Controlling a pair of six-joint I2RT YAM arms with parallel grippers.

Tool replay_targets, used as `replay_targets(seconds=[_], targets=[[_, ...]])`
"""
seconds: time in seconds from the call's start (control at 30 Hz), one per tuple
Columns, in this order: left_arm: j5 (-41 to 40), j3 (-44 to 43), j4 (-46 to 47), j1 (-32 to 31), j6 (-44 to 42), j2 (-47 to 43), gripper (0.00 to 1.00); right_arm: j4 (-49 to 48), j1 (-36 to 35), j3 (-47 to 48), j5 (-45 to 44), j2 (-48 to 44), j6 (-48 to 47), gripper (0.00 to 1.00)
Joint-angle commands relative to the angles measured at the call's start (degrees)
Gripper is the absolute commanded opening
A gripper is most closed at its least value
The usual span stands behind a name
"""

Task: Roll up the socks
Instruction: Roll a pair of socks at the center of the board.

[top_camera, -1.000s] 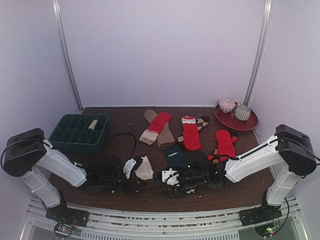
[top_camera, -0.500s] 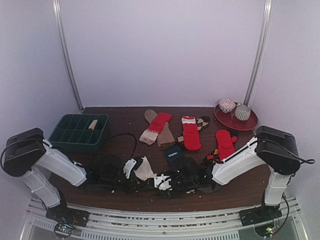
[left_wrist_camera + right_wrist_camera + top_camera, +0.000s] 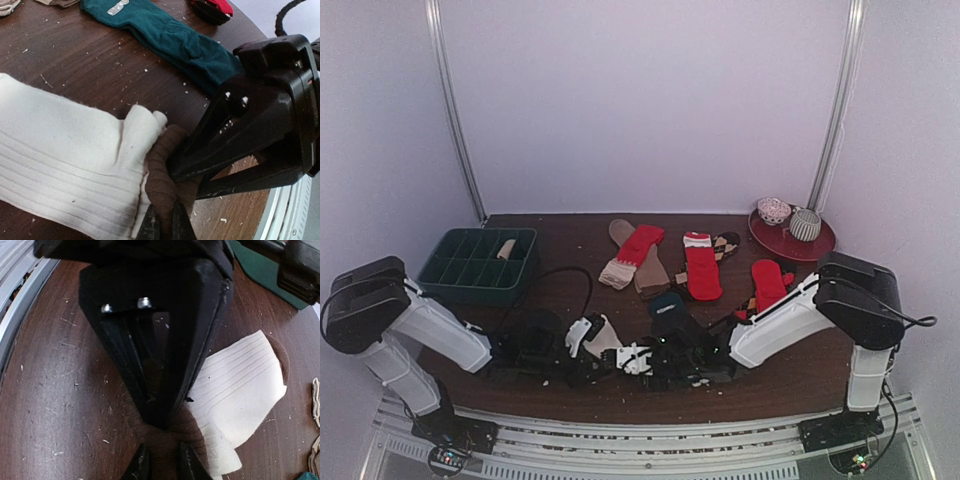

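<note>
Counter (image 3: 550,235): dark wood with pale lint on it; it carries everything.
Green tray (image 3: 470,296): at the back-left corner, well apart from the work.
Red plate (image 3: 790,245): at the back-right corner, with two round cups on it.
Red socks (image 3: 701,270): they lie flat in the back half, with beige ones beside them.
Teal sock (image 3: 175,40): flat, just behind the work, near the middle.
Cream sock (image 3: 60,140): near the front edge, about the middle; flat and ribbed, one end touching the brown sock.
Brown sock (image 3: 162,170): partly under the cream one, its end bunched into a small thick twist between the two arms.
Left jaws: pressed together, pinching the brown twist.
Right jaws: narrow, meeting the same twist from the opposite side, with brown fabric between them.
Handling: I judge the socks light, soft and limp, not slippery and not fragile; a loose roll will probably spring open.
Where to hold: best at the bunched end, taking both layers together, so that the roll stays tight while it is turned.
</note>
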State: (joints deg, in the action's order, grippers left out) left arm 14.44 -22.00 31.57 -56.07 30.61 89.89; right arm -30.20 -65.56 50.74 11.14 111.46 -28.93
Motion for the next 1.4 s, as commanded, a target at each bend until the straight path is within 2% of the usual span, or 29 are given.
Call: replay_targets(seconds=[0.0,0.03,0.13,0.23,0.27,0.3,0.37,0.53,0.63,0.77,0.93,1.03,1.13,1.37], targets=[[2.7,2.3,-9.0,-0.4,-3.5,0.0,0.0,10.6,0.8,2.8,-0.7,2.8,5.2,0.16],[1.8,2.2,-9.6,-0.4,-4.3,-0.7,0.02,13.2,0.9,4.1,0.4,2.9,6.8,0.15],[-2.8,2.2,-13.3,-0.4,-6.8,-5.1,0.31,20.8,1.8,7.3,2.9,3.0,12.4,0.12],[-10.4,2.0,-18.9,-0.4,-8.4,-12.9,0.56,29.7,2.3,10.7,5.6,3.4,17.5,0.12],[-12.5,2.0,-20.4,-0.4,-8.9,-15.8,0.74,34.4,2.8,12.4,6.5,4.0,19.4,0.12],[-14.0,2.2,-21.5,-0.5,-9.4,-19.2,0.85,37.7,3.3,13.9,7.8,4.6,21.3,0.12],[-15.8,3.1,-22.2,-0.6,-10.5,-25.6,0.97,42.4,4.2,16.0,10.3,5.5,24.0,0.12],[-14.8,8.4,-16.3,-1.5,-12.6,-38.7,0.98,48.5,6.6,19.6,19.1,7.0,29.3,0.13],[-14.8,12.1,-7.1,-4.8,-15.2,-40.5,0.97,52.2,7.8,22.6,20.7,9.0,30.9,0.12],[-18.7,12.9,4.3,-10.3,-20.4,-32.3,0.95,56.7,7.9,26.2,21.0,11.6,29.6,0.12],[-19.4,10.4,14.5,-10.9,-25.6,-15.3,0.93,60.1,7.9,27.3,21.2,12.5,27.5,0.12],[-19.4,8.9,18.8,-10.9,-27.6,-11.2,0.92,60.4,7.9,26.8,21.3,12.3,27.0,0.12],[-19.9,7.6,19.0,-10.9,-29.3,-8.6,0.89,60.6,7.9,25.9,22.0,12.0,26.8,0.12],[-20.0,7.1,23.2,-10.8,-30.3,-2.9,0.62,60.0,7.9,24.4,22.5,11.3,26.8,0.12]])
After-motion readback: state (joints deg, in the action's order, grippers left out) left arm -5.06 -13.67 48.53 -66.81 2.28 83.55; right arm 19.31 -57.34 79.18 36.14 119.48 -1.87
